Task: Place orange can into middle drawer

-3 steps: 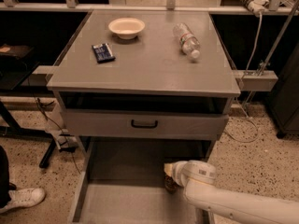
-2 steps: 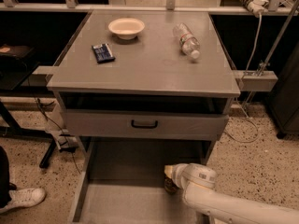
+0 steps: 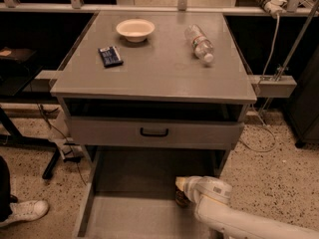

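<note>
The middle drawer [image 3: 129, 218] is pulled out below the cabinet, a wide grey tray with a flat floor. The orange can [image 3: 180, 199] stands upright at the drawer's back right, low over the floor, and only its lower part shows. My gripper [image 3: 182, 192] reaches in from the lower right on a white arm and is opening at the can from above. I cannot tell whether the can touches the floor.
Above the tray is a grey drawer front [image 3: 154, 132] with a black handle. The cabinet top [image 3: 154, 63] holds a cream bowl [image 3: 135, 29], a dark blue packet [image 3: 109, 56] and a clear water bottle [image 3: 200, 43]. A white shoe [image 3: 22, 212] is at the lower left.
My gripper has begun to open at the can inside the drawer. Nothing else has moved.
</note>
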